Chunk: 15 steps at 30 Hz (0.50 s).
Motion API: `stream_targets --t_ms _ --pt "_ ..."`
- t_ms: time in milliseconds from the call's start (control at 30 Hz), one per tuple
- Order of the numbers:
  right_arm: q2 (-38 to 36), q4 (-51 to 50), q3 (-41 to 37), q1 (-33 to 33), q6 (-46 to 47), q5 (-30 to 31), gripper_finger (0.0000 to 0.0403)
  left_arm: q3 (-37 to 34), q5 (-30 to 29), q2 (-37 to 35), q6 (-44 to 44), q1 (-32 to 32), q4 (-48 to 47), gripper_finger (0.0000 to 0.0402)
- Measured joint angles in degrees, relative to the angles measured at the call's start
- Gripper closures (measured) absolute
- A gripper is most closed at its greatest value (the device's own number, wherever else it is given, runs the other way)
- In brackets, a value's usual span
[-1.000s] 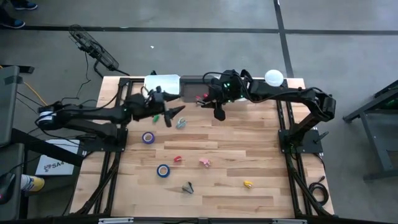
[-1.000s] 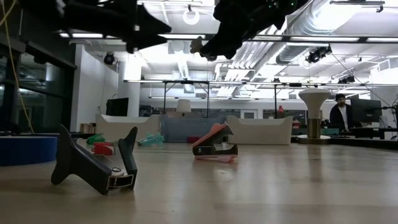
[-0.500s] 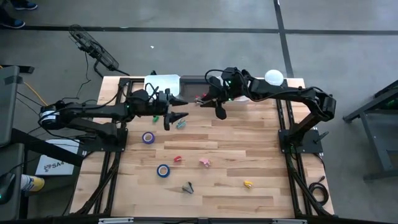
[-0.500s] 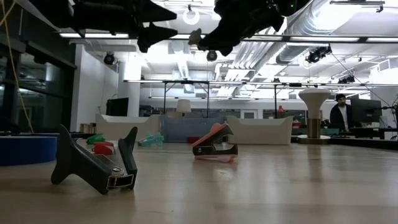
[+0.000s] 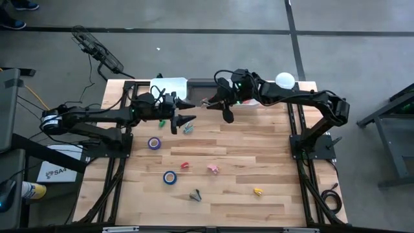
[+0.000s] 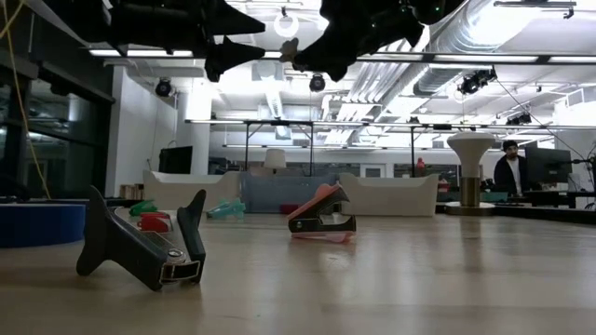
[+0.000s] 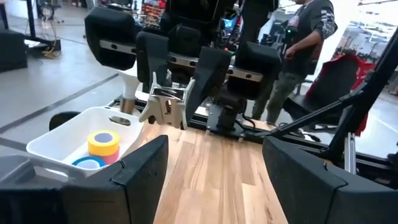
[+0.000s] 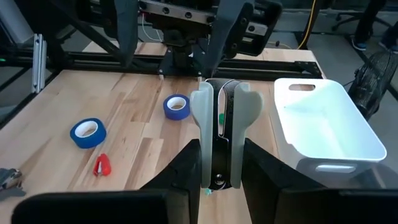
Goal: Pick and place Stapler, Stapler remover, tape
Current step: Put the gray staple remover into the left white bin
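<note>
My right gripper (image 8: pixel 220 163) is shut on a cream and black stapler remover (image 8: pixel 219 118), held in the air above the table's far middle (image 5: pixel 218 105). My left gripper (image 7: pixel 217 180) is open and empty, hovering just left of it (image 5: pixel 185 112) and facing it. A purple tape roll (image 5: pixel 154 143) and a blue tape roll (image 5: pixel 169 177) lie flat on the table. A dark stapler remover (image 6: pixel 140 247) and a pink one (image 6: pixel 321 216) rest on the boards. Yellow, blue and pink tape rolls (image 7: pixel 102 143) sit in a white bin (image 7: pixel 50 146). My right gripper pinches the cream stapler remover between its two fingers (image 8: pixel 189 165), which close on the outer sides of its two handles (image 8: pixel 202 140). The remover juts out past the fingertips, lifted clear of the table. In the left wrist view it hangs at the gripper's end (image 7: pixel 165 109).
An empty white bin (image 8: pixel 323 124) stands at the far edge near the left arm. Small red (image 5: pixel 185 166), yellow (image 5: pixel 257 191), green (image 5: pixel 160 121) and teal (image 5: pixel 187 129) pieces lie scattered. The near right of the table (image 5: pixel 272 162) is bare wood but for the small yellow piece. A person (image 7: pixel 305 56) stands beyond the table.
My left gripper has moved toward the table's right, closer to my right gripper, and stays open. My right gripper, still shut on the cream remover, has drifted slightly toward the far left.
</note>
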Motion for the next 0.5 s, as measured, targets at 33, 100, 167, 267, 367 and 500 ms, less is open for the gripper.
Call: stream_targets --t_ms 33,100,167,267,367,500 --pt "0.00 0.00 0.00 0.00 0.44 -0.06 0.0327 0.00 0.25 -0.01 -0.35 -0.01 0.00 0.0143" --pt "0.00 0.00 0.00 0.04 1.19 -0.07 0.0327 0.00 0.81 0.00 -0.31 -0.01 -0.06 0.0143" --pt "0.00 0.00 0.00 0.11 1.74 0.01 0.0327 0.00 0.31 0.00 0.40 -0.01 -0.29 0.0143" --pt "0.00 0.00 -0.02 0.63 2.66 1.82 0.0327 0.00 -4.29 -0.02 0.77 -0.02 -0.43 0.0143" --pt "0.00 0.10 -0.02 1.46 2.73 3.27 0.0327 -0.02 -6.88 -0.02 0.86 0.03 0.72 0.0143" --pt "0.00 0.28 -0.02 2.46 3.92 3.63 0.0327 0.26 -7.65 -0.04 2.48 0.01 -0.64 0.0143"
